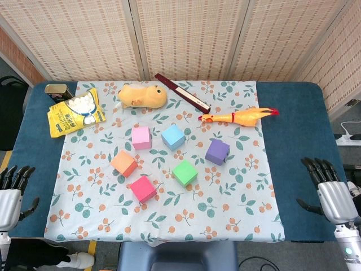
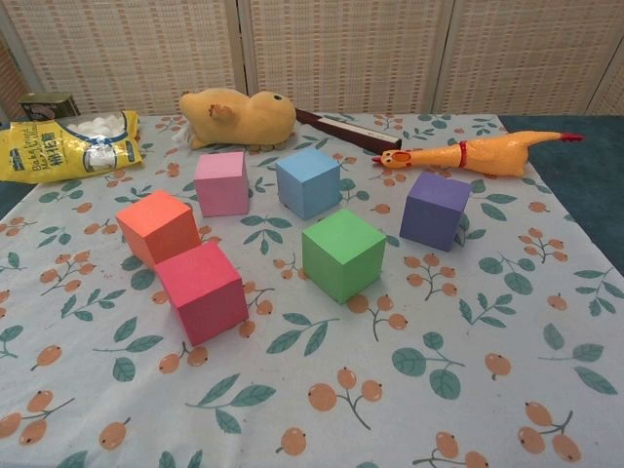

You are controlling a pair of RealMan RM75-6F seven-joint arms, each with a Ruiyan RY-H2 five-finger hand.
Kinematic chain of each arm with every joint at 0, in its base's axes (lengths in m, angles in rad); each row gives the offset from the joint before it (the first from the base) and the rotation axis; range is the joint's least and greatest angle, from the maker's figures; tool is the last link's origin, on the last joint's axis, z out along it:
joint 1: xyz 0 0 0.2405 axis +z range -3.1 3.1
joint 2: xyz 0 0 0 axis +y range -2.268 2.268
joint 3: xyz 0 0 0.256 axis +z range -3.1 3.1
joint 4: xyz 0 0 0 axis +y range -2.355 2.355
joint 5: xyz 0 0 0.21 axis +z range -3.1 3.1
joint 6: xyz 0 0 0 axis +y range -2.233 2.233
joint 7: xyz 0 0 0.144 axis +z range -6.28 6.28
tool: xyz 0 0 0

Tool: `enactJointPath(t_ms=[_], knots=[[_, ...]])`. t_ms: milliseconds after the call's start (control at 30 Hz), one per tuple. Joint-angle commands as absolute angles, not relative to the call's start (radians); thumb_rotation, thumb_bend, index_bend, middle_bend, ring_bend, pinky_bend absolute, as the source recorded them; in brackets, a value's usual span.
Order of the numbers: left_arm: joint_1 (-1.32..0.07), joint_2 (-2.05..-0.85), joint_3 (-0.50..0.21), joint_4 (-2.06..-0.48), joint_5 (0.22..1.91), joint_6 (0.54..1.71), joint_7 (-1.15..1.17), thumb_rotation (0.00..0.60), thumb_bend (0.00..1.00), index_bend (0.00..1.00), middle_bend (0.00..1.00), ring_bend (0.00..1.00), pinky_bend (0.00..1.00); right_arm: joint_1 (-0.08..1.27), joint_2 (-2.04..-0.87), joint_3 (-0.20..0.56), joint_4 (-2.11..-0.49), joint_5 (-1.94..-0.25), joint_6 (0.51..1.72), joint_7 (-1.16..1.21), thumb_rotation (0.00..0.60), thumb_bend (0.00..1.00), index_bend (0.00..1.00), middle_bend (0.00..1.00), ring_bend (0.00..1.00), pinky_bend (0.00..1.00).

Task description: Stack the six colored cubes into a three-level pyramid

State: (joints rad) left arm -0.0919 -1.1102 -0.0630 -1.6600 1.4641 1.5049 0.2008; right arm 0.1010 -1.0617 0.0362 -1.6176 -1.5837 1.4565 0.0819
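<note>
With our left hand (image 1: 10, 195) and right hand (image 1: 333, 195) spread empty at the table's near corners, the six cubes (image 2: 341, 253) sit loosely mid-cloth, tight enough, we judge, that reaching fingers could knock neighbours

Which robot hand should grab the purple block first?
Probably the right hand. The purple block sits on that side of the cloth, far from the left hand. Both hands are open, holding nothing, at the table's near corners.
</note>
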Motion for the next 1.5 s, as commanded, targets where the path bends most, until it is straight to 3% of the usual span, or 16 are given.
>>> enactJointPath(t_ms=[33, 333, 700, 1000, 1367, 1500], knots=[[-0.094, -1.110, -0.064, -1.662, 1.466, 1.504, 0.203, 0.600, 0.33, 0.14, 0.12, 0.05, 0.02, 0.132, -1.054, 0.023, -1.613, -1.627, 1.423, 0.118, 0.600, 0.00, 0.00, 0.06, 0.00, 0.00], [-0.102, -1.109, -0.065, -1.667, 1.476, 1.502, 0.212, 0.600, 0.33, 0.14, 0.12, 0.06, 0.02, 0.377, -1.075, 0.034, -1.624, -1.756, 1.160, 0.231, 0.600, 0.00, 0.00, 0.06, 0.00, 0.02], [-0.104, -1.103, -0.068, -1.667, 1.463, 1.494, 0.207, 0.600, 0.33, 0.14, 0.12, 0.06, 0.03, 0.722, -1.305, 0.113, -1.418, -1.716, 0.818, 0.359, 0.600, 0.00, 0.00, 0.07, 0.00, 0.05], [-0.119, -1.100, -0.079, -1.657, 1.446, 1.473, 0.197, 0.600, 0.33, 0.14, 0.12, 0.06, 0.03, 0.880, -1.441, 0.103, -1.266, -1.724, 0.713, 0.334, 0.600, 0.00, 0.01, 0.11, 0.00, 0.05], [-0.123, -1.100, -0.079, -1.648, 1.444, 1.469, 0.182, 0.600, 0.33, 0.14, 0.12, 0.06, 0.03, 0.993, -1.578, 0.067, -1.098, -1.742, 0.695, 0.310, 0.600, 0.00, 0.05, 0.11, 0.00, 0.06], [-0.119, -1.106, -0.076, -1.639, 1.448, 1.476, 0.172, 0.600, 0.33, 0.14, 0.12, 0.06, 0.03, 1.000, -1.613, 0.063, -1.066, -1.715, 0.699, 0.309, 0.600, 0.00, 0.15, 0.18, 0.00, 0.06]])
